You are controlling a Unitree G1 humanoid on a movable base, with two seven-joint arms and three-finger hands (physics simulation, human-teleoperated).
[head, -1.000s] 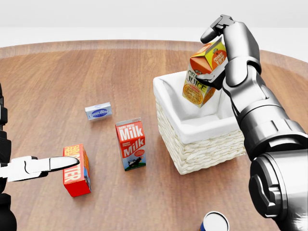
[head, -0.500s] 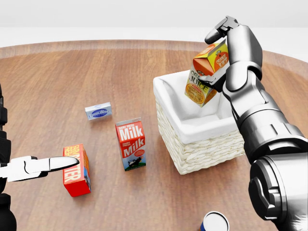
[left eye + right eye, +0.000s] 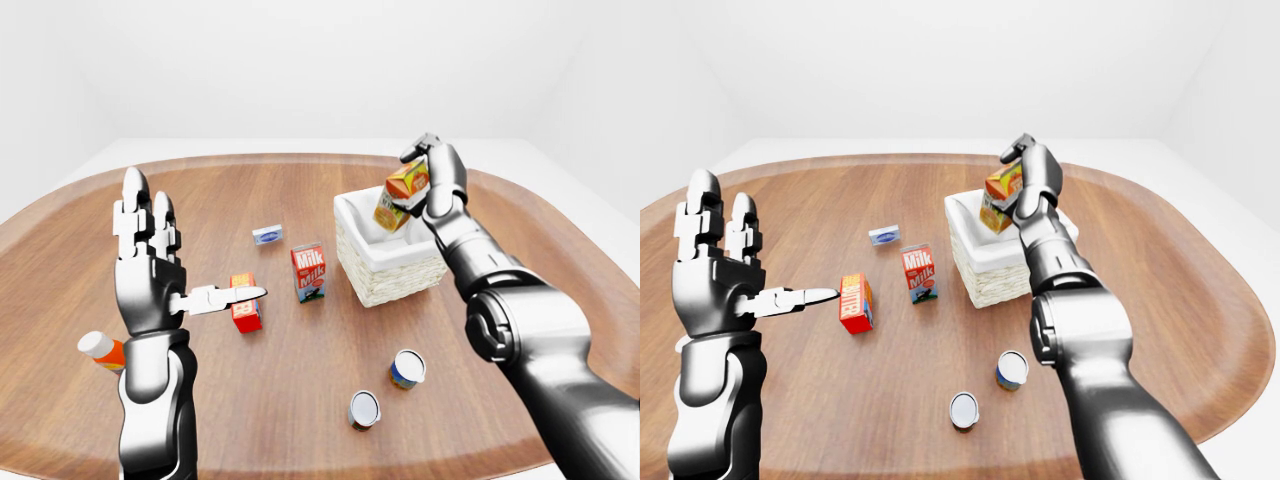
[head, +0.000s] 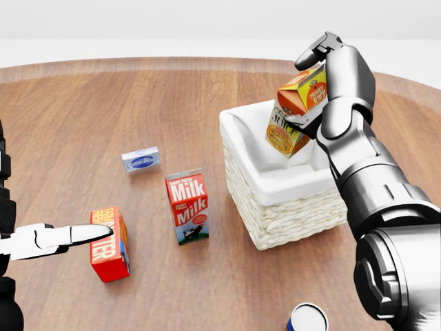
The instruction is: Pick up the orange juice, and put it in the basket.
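The orange juice carton (image 4: 295, 117) hangs tilted over the white-lined wicker basket (image 4: 275, 181), right of centre in the head view. My right hand (image 4: 315, 103) is shut on it from the right side. The carton's lower end hangs just inside the basket's opening. My left hand (image 3: 150, 255) is raised at the left of the left-eye view, open, fingers spread and thumb pointing right, holding nothing.
A milk carton (image 4: 187, 206) stands left of the basket. A red box (image 4: 110, 243) stands further left, and a small blue-white packet (image 4: 140, 159) lies above them. Two cans (image 3: 408, 368) (image 3: 364, 408) sit lower on the table, and a bottle (image 3: 102, 350) lies at its left edge.
My right hand has carried the juice carton slightly to the right and further over the basket. The left hand has not moved.
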